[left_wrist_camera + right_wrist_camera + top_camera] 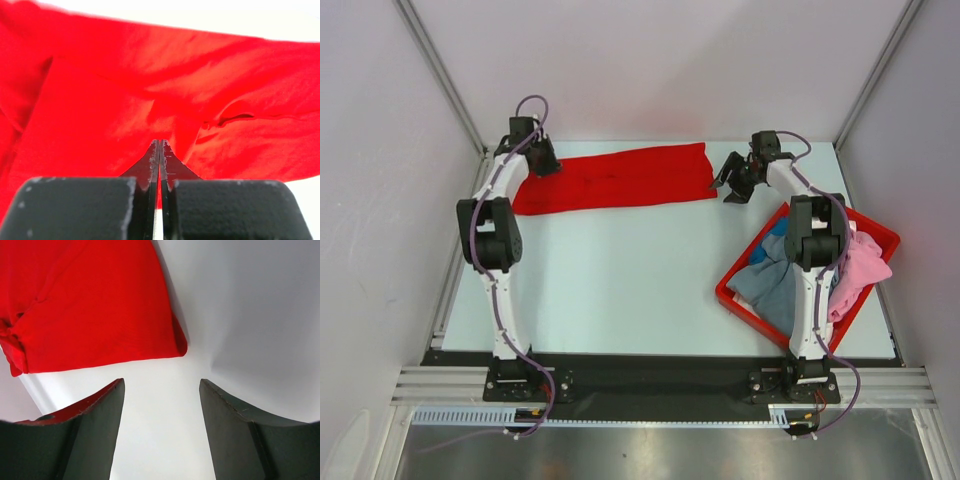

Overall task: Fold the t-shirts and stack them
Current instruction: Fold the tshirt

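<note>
light: bright, even, diffuse | shadows: soft and faint on the tabletop (620, 285) | glare: tabletop washes to white in wrist views | focus: left claw (159, 145) slightly soft up close | colour: red t-shirt (150, 90) oversaturated

The bright red t-shirt (615, 177) lay flat and lightly creased as a long folded band across the far side of the table (620, 270), while a grey-blue shirt (770, 285) and a pink shirt (865, 265) sat crumpled together in the bin (745, 258) at the right.
</note>
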{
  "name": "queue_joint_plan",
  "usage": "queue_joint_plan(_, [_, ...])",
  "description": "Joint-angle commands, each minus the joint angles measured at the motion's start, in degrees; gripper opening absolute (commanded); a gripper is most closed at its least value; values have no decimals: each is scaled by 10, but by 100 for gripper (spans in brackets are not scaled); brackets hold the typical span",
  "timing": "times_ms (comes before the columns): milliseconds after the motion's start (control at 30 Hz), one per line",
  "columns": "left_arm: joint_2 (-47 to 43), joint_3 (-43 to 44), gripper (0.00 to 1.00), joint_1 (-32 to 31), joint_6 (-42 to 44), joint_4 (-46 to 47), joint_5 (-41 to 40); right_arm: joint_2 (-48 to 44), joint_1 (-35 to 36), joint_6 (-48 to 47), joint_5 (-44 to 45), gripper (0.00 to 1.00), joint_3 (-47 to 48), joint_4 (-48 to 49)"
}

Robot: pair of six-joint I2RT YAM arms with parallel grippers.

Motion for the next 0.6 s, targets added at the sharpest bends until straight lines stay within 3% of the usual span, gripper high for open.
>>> queue_joint_plan(0, [7,-11,1,-11,-79,41,83,-9,1,5,-2,67,2,9])
queue_joint_plan(200, [60,4,0,-16,-121,70,128,-5,-6,19,-11,69,-9,21])
queue_joint_plan(300, [101,39,3,-20,-122,38,148,-8,-8,27,-7,74,-14,25])
queue_joint_plan(400, [102,60,11,-20,-105,16,137,-4,-13,42,-14,76,-21,34])
queue_joint_plan(567, [20,7,46,-14,-101,36,103,13,-15,72,-35,73,-23,53])
